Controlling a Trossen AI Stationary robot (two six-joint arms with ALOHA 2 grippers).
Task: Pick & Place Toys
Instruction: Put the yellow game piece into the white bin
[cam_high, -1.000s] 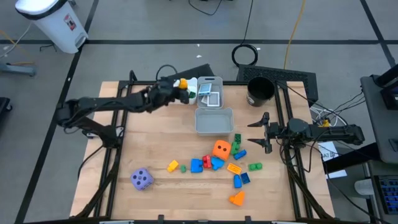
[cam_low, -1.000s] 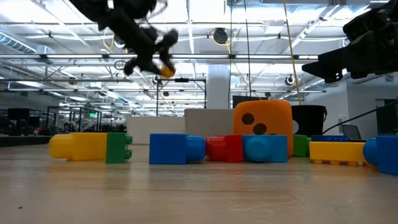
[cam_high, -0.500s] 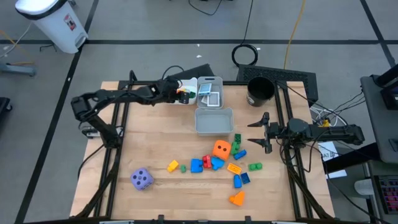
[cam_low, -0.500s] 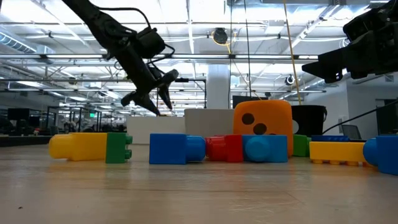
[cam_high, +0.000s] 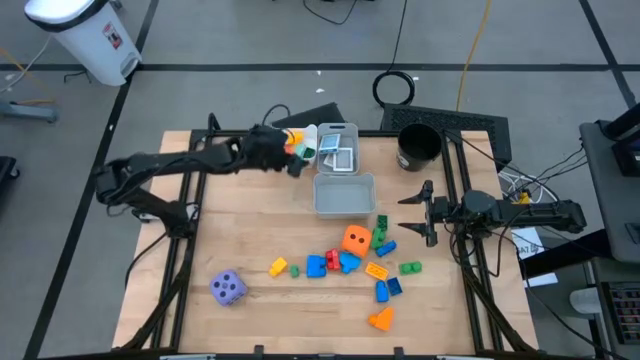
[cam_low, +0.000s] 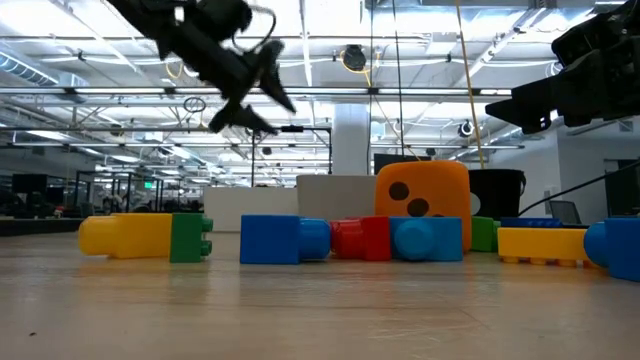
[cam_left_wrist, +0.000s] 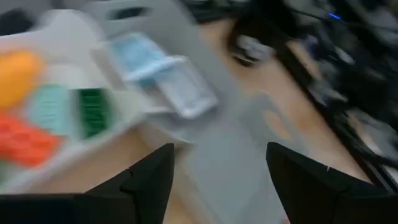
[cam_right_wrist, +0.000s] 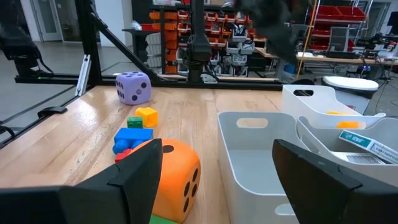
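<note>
Our left gripper (cam_high: 293, 165) hangs open and empty by the white bin (cam_high: 303, 145) at twelve o'clock. Our right gripper (cam_high: 417, 213) waits open at three. The blocks (cam_high: 330, 263) look light, hard and smooth; we should pinch their flat sides.

A purple die (cam_high: 228, 288) sits alone near the worktop's front left. An orange die (cam_high: 355, 240) stands amid scattered blocks: yellow-green (cam_high: 279, 267), blue (cam_high: 317, 265), red (cam_high: 332, 259), orange (cam_high: 380, 319) and green (cam_high: 410, 268). More blocks (cam_left_wrist: 37, 118) and cards (cam_high: 337, 150) lie in the rear bins.
</note>
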